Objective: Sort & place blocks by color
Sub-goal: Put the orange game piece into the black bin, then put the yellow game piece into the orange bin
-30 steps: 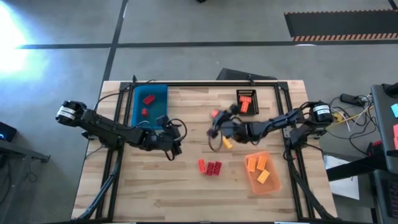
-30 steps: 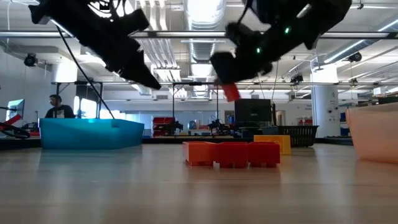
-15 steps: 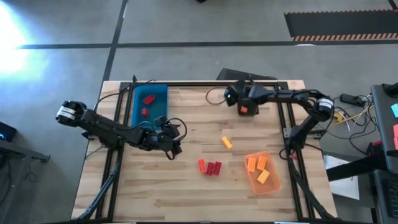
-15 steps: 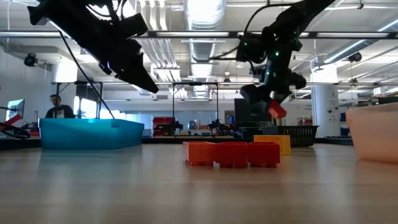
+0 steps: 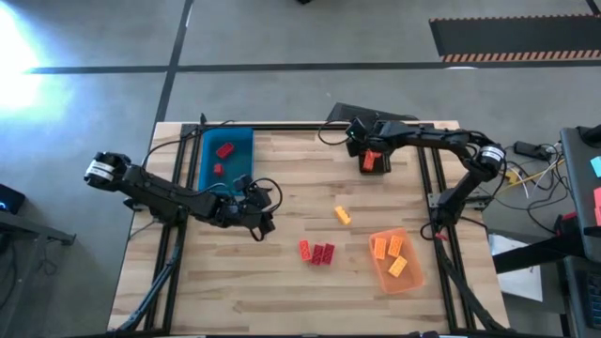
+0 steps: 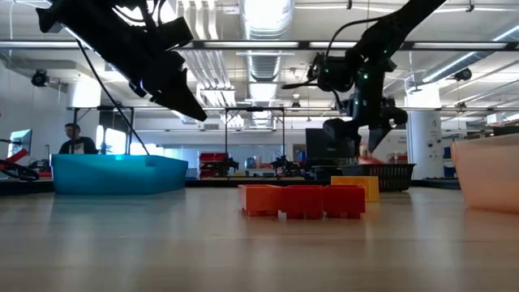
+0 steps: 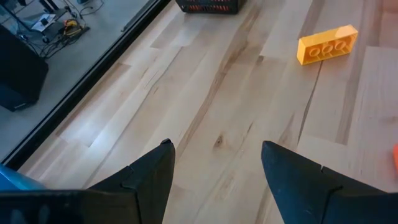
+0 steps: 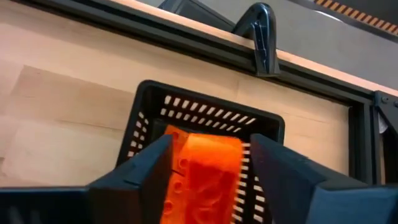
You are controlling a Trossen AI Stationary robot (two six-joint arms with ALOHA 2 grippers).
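Note:
My right gripper stands open above the black tray at the table's far right, fingers pointing down. Between and below its fingers, orange-red blocks lie in the tray, apart from the fingers as far as I can see. My left gripper hovers open over bare wood left of the middle, holding nothing. A yellow block and a row of red blocks lie flat on the table. The blue tray holds two red blocks.
A translucent orange tray with orange blocks stands at the near right. A black frame rail runs along the far edge behind the black tray. Bare wood lies between the two arms and along the near edge.
My right gripper has swung from the table's middle toward the far right edge, carrying a pinkish-red block, and has tipped downward over the black tray. It has let go: the block is no longer between its fingers and lies in the tray.

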